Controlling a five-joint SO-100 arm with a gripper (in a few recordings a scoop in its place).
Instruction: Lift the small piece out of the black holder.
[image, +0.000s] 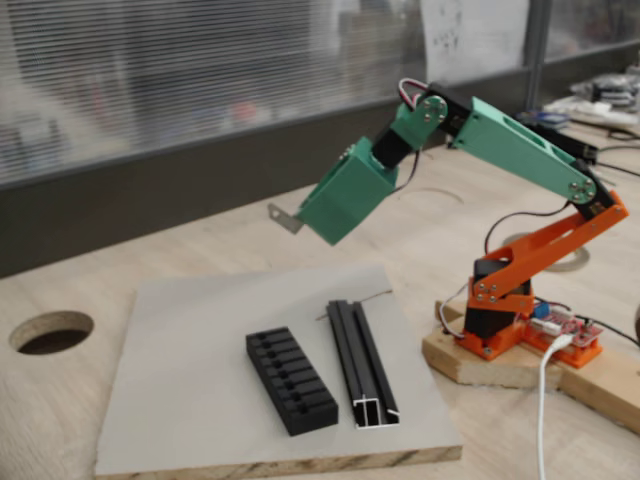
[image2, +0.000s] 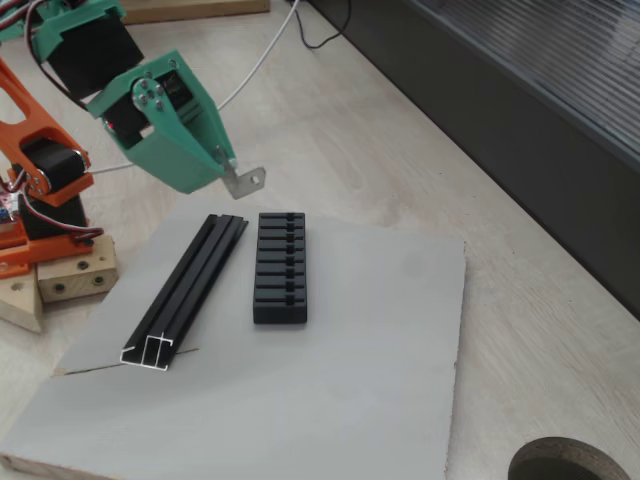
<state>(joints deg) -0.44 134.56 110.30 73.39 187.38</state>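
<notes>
On the wooden tabletop lies a grey board carrying the black holder. The fingers are clenched on the small piece, well above the holder and clear of its slots. The lift looks done; nothing seems left.

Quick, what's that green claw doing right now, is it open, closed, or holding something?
Gripper: closed on the small piece, a thin silver bracket, held up in the air above the black holder.
</notes>
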